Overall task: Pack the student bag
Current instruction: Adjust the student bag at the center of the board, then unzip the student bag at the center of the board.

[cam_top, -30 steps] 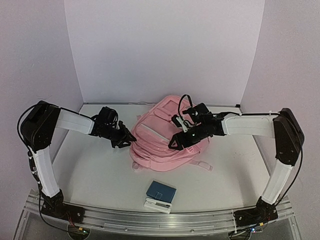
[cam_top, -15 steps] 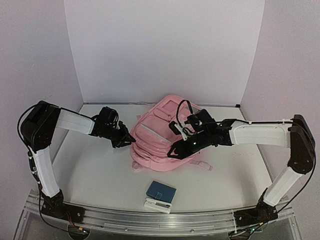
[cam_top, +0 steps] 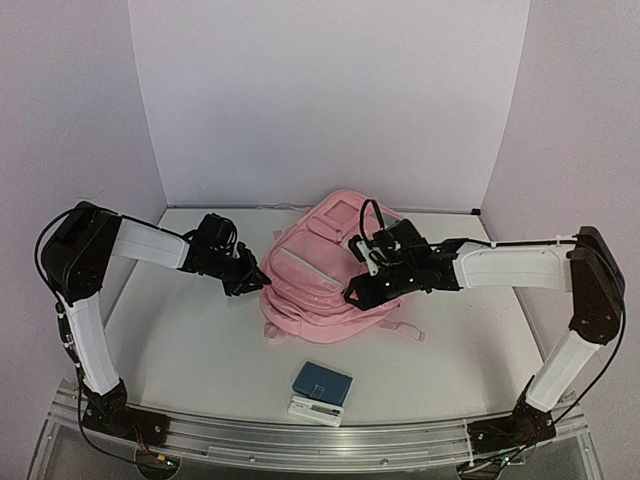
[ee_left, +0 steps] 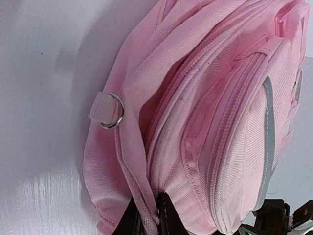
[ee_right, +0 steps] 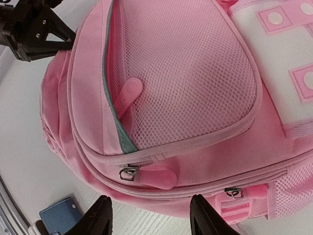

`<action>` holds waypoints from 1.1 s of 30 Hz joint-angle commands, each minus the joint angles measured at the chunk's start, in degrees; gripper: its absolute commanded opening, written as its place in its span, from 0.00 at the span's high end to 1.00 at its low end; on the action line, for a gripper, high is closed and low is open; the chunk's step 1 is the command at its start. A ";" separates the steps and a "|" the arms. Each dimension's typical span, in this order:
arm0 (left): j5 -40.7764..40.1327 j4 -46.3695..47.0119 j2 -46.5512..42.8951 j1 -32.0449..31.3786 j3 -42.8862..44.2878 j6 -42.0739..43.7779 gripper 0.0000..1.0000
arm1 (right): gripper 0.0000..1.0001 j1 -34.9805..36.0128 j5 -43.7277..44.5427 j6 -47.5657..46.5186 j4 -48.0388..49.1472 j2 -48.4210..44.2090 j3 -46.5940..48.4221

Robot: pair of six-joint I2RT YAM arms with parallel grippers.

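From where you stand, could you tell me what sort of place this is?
Probably a robot test booth: plain lilac walls, a white table, left arm and right arm on a rail.

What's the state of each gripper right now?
left gripper: closed, pinching the backpack at its side seam.
right gripper: open, holding nothing, above the backpack's front pockets.

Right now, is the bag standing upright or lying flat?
Lying flat. The student bag rests on the table, front pockets facing up toward the top camera; the right wrist view looks onto its mesh pocket.
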 commanded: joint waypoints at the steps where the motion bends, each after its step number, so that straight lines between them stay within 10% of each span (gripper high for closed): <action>1: -0.98 1.20 0.15 -0.43 0.36 0.11 0.95 | 0.49 0.12 -0.06 -5.98 1.28 2.48 2.71; 20: -3.63 1.56 0.12 -1.68 1.81 -1.53 1.00 | 0.99 4.05 6.96 -8.93 1.04 6.38 5.55; 30: -5.36 1.58 -0.30 -2.36 1.96 -2.06 1.00 | 1.00 4.82 4.25 -5.21 1.47 2.76 3.35; 33: -5.19 1.58 -0.20 -2.37 1.80 -2.13 1.00 | 0.84 4.82 4.77 -3.30 2.37 3.40 2.71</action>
